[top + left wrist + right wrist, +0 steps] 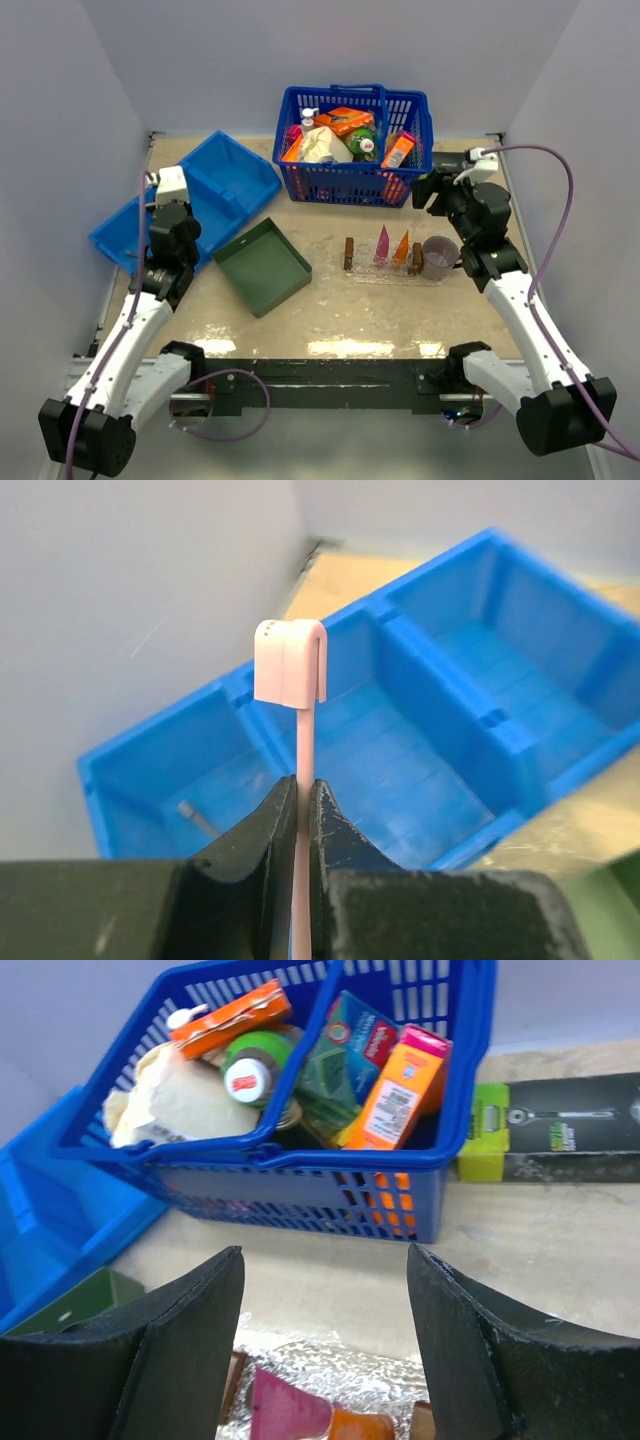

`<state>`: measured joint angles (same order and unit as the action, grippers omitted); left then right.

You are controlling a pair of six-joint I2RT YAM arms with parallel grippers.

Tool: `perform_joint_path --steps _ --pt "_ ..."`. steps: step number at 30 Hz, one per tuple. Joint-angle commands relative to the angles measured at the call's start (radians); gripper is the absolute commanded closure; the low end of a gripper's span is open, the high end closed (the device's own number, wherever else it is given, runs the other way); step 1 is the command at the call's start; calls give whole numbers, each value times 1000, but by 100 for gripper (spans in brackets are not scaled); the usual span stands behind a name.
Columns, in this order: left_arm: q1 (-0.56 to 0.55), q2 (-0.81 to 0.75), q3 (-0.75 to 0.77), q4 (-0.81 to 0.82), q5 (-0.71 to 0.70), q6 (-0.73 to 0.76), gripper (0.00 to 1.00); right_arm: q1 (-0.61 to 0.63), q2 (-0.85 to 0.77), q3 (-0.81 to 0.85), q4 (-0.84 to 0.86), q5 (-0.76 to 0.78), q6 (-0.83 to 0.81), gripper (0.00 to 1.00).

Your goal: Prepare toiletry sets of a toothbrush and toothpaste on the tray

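L gripper (303,815) clamped on pink toothbrush (290,660) shaft, capped head above tips; light, thin, slick, prob pivots. R gripper (325,1290) jaws apart, empty.

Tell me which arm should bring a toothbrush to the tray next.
Left: the left gripper is shut on the pink toothbrush above the blue divided bin. The right gripper hangs open and empty by the blue basket.

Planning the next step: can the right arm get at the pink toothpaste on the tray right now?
Probably yes: the right end effector hangs open high up behind the pink toothpaste, with nothing between them.
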<state>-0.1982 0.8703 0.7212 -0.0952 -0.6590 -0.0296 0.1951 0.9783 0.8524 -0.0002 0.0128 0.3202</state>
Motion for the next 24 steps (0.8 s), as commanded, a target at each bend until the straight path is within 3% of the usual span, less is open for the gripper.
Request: perform_joint_path --steps 1,8,11,19,24 --pt "-73 -25 52 74 117 74 100 3 -9 62 -29 -164 8 33" --pt "-256 100 148 189 635 66 100 149 40 131 -78 -169 0 33" --pt "-345 177 182 244 792 106 100 219 77 172 -95 -226 3 32" --pt "-371 272 191 273 1136 41 100 256 103 217 -84 -304 54 30" --pt "-372 358 234 239 1403 -12 100 257 146 263 -87 -509 14 27"
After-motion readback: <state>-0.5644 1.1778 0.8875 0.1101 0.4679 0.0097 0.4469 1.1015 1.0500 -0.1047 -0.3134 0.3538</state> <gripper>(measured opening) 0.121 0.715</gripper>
